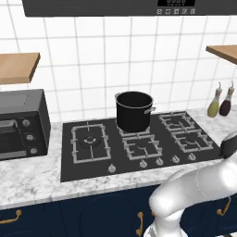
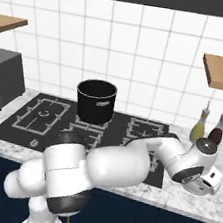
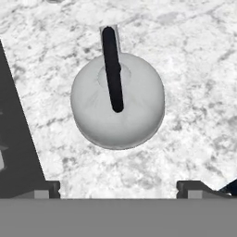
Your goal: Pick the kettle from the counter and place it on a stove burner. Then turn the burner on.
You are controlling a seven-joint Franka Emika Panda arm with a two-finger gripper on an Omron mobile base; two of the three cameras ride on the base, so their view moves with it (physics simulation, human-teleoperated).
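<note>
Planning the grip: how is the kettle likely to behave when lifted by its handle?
The kettle looks rigid and smooth, so its rounded body would probably slip in the open gripper. The thin black handle seems the surer hold, though the kettle might swing. Squat and broad, it seems unlikely to tip on the counter.

Big white arm (image 2: 100, 167) folded over hard, rising from the base, then bending forward and off to the right. Dark shoulder joint (image 2: 66, 139) up top, fat white upper link running across, elbow bent, forearm reaching out to a round dark-capped wrist (image 2: 205, 147). Hand (image 2: 209, 181) tipped downward past the wrist, pointing more or less straight down. In the left base view, just the elbow curve (image 1: 194, 190) and a dark joint at the right edge. Gripper (image 3: 118, 187) spread wide, both dark fingertips (image 3: 46, 187) far apart at the bottom corners of the hand view, gripping nothing.
</note>
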